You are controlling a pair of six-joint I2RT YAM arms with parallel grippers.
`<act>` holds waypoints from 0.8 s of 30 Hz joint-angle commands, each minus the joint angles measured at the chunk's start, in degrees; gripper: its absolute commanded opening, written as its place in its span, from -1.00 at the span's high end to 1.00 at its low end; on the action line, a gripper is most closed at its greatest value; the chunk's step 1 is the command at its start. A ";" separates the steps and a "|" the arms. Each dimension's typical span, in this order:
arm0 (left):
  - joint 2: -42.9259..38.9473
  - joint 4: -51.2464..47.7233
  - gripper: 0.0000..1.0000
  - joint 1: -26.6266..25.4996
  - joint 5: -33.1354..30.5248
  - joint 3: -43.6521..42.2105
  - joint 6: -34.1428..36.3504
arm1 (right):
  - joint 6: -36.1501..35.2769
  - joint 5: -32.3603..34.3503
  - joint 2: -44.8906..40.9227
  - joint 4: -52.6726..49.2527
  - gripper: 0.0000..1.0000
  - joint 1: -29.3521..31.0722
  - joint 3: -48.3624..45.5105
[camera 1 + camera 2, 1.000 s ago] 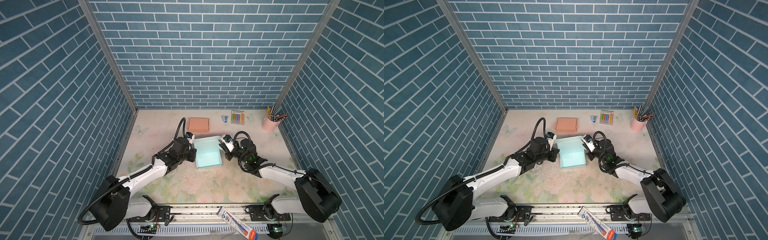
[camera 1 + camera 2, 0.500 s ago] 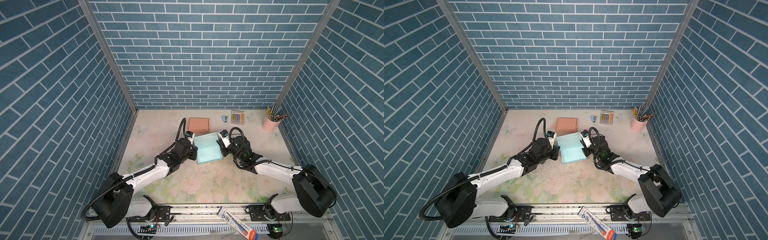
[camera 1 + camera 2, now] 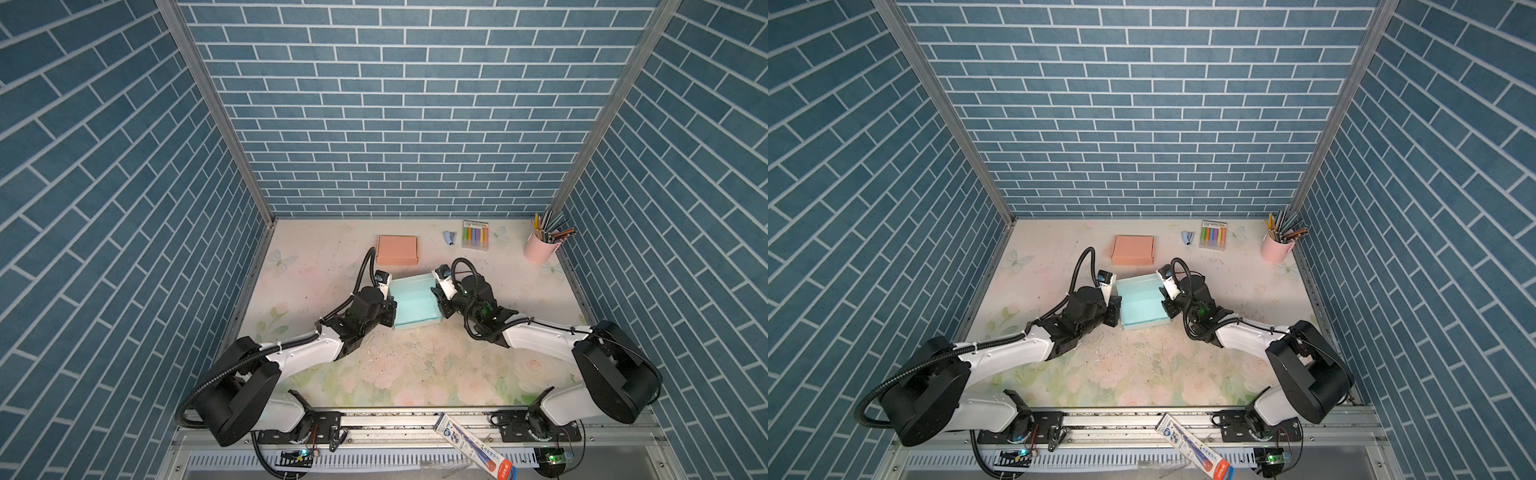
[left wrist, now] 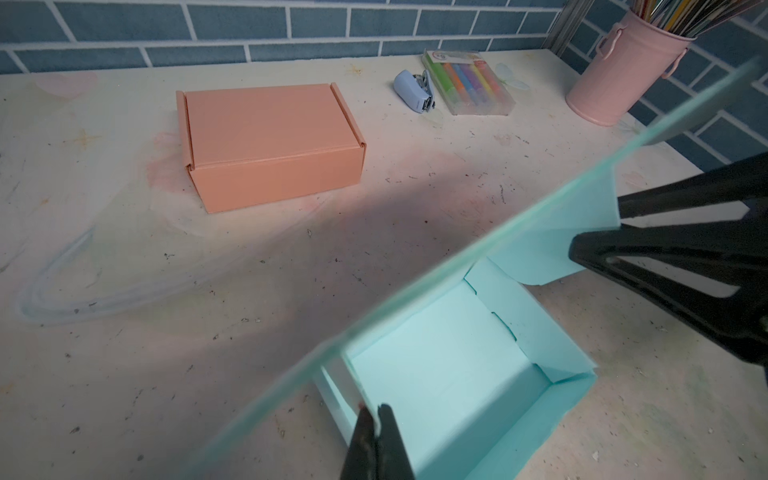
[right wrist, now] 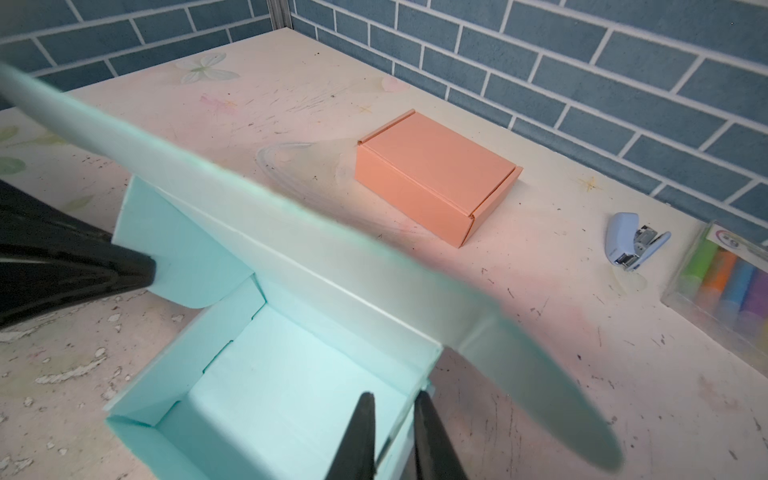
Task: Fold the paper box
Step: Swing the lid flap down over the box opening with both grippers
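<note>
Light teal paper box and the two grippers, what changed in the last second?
The right gripper moved along the right side of the light teal paper box toward the blue brick back wall, and its fingers now stand slightly apart. The box edged that way too. The left gripper stays pinched on the box's left side; the salmon cardboard box, blue stapler, marker pack and pink pencil cup have not moved.

Table point(image 3: 415, 374): pale top with a faded floral print, showing scuffs and dark specks.
- Teal paper box point(image 3: 413, 301): sitting open near the middle.
- Salmon box point(image 3: 397, 250): lying closed just behind it.
- Stapler point(image 3: 449, 237): lying toward the back wall.
- Marker pack point(image 3: 475, 235): lying flat just beside the stapler.
- Pink cup point(image 3: 539, 249): standing upright in the back right corner, holding pencils point(image 3: 552, 226).
</note>
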 commanded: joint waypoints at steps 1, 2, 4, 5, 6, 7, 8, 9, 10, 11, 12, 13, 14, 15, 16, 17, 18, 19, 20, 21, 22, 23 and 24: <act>0.94 11.25 1.00 -2.24 2.98 -2.90 2.27 | 0.83 -5.12 0.28 2.29 0.63 2.03 -1.06; 0.85 12.70 1.00 -2.71 2.92 -3.91 2.30 | 0.83 -5.08 0.16 2.20 0.64 2.07 -1.35; 0.95 14.78 1.00 -4.04 2.09 -5.52 3.18 | 0.85 -4.50 -0.38 2.20 0.64 2.24 -2.09; 1.26 15.71 1.00 -4.83 1.27 -6.17 3.52 | 0.84 -4.19 -0.91 2.32 0.65 2.40 -2.60; 1.69 16.79 1.00 -5.45 1.01 -6.78 3.79 | 0.75 -4.18 -1.40 2.63 0.65 2.58 -3.25; 2.13 18.12 1.00 -5.83 1.12 -7.37 3.81 | 0.60 -4.02 -1.83 3.06 0.65 2.88 -3.82; 2.65 19.11 1.00 -6.46 1.08 -7.75 3.91 | 0.71 -3.57 -2.25 3.46 0.66 3.23 -4.39; 3.18 19.81 1.00 -7.29 0.35 -7.85 4.24 | 0.78 -3.38 -2.62 3.51 0.66 3.61 -4.79; 3.53 20.08 1.00 -7.84 -0.58 -7.85 4.59 | 0.71 -2.86 -2.86 3.41 0.66 3.95 -5.16; 3.85 20.33 1.00 -8.53 -1.54 -8.05 4.80 | 0.79 -1.96 -3.07 3.29 0.66 4.32 -5.52; 4.21 20.96 1.00 -8.94 -1.93 -8.34 4.98 | 0.82 -1.34 -3.32 3.09 0.66 4.64 -5.96; 4.55 21.67 1.00 -9.04 -2.18 -8.50 5.00 | 1.02 -0.88 -3.56 2.95 0.66 4.83 -6.28; 5.03 22.16 1.00 -9.09 -2.37 -8.78 5.03 | 1.30 -0.46 -3.99 2.77 0.66 5.01 -6.71; 5.49 22.41 1.00 -9.12 -2.55 -8.87 4.94 | 1.62 -0.05 -4.52 2.72 0.66 5.06 -7.31; 5.99 22.53 1.00 -9.19 -2.64 -8.94 4.98 | 2.10 0.35 -5.04 2.72 0.66 5.06 -7.91; 6.44 22.83 1.00 -9.37 -2.65 -9.06 5.06 | 2.36 0.71 -5.65 2.64 0.66 5.06 -8.54; 6.81 22.93 1.00 -9.44 -2.73 -9.23 5.01 | 2.49 0.82 -6.18 2.44 0.66 5.06 -9.07; 6.94 22.93 1.00 -9.52 -2.80 -9.33 4.98 | 2.58 0.98 -6.57 2.15 0.66 5.05 -9.40; 6.91 22.80 1.00 -9.52 -3.04 -9.42 4.91 | 2.69 1.16 -6.99 1.67 0.66 5.08 -9.69; 6.71 22.45 1.00 -9.49 -3.26 -9.54 4.90 | 2.86 1.63 -7.31 1.16 0.65 5.07 -9.85; 6.40 22.25 1.00 -9.57 -3.35 -9.69 4.96 | 3.12 2.03 -7.50 0.83 0.65 5.06 -9.94; 6.13 22.12 1.00 -9.55 -3.35 -9.85 5.12 | 3.56 2.09 -7.66 0.55 0.64 5.06 -10.04; 5.99 21.98 1.00 -9.54 -3.44 -10.01 5.24 | 4.14 2.28 -7.59 0.32 0.64 5.06 -10.12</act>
